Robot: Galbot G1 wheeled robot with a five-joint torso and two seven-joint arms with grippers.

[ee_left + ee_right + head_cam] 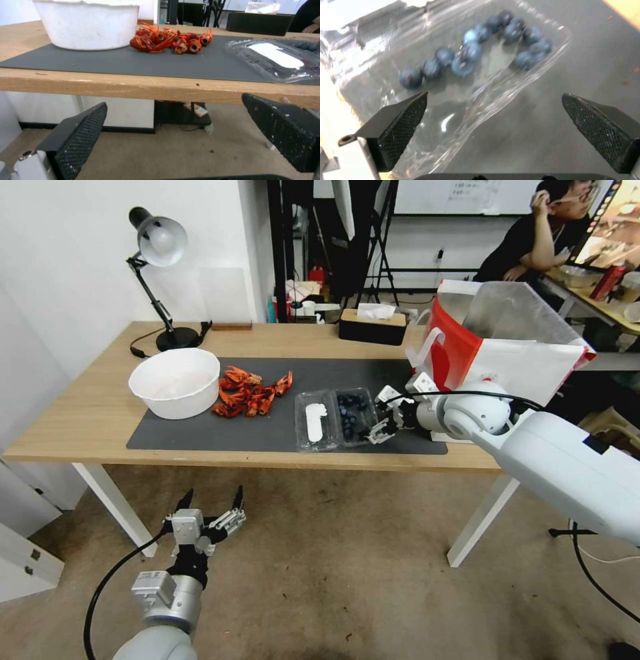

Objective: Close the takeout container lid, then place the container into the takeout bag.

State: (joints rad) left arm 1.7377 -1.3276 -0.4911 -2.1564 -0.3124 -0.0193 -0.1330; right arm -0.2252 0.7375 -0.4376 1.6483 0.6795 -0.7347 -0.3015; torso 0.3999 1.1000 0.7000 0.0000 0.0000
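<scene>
At centre frame in the head view, the takeout container (337,418) lies splayed open on the dark mat (200,437) of the desk (80,420), its long axis running left to right, lid (315,421) with white sticker toward the left, berry half toward the right. The right gripper (385,415) hovers at the berry half's right edge, jaws spread wide and holding nothing; in the right wrist view its fingers (403,127) straddle the clear rim. The left gripper (212,501) waits below the desk edge at lower left, jaws open. The takeout bag (507,347) stands at upper right. The risk, as judged: thin plastic may buckle or skid under a push, spilling blueberries (470,50).
</scene>
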